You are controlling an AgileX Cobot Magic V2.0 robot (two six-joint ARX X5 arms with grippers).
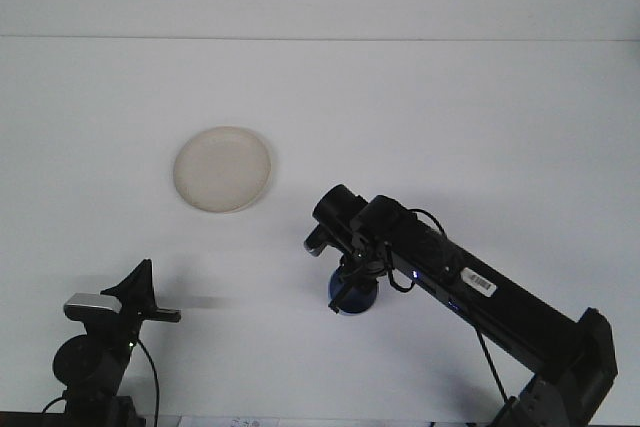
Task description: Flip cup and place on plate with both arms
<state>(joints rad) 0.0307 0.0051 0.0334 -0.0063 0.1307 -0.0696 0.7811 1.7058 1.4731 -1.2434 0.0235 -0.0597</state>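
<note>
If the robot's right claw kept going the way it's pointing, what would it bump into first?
It points down, so the right gripper, already closed around the blue cup, would likely press that cup against the white table just beneath. From this one view I can't tell whether the cup already touches.

table: white | plate: left-centre | cup: centre-front

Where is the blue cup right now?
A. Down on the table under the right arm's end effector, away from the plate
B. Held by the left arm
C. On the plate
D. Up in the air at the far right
A: the cup sits low on the table under the right end effector, well to the right of the plate.
</note>
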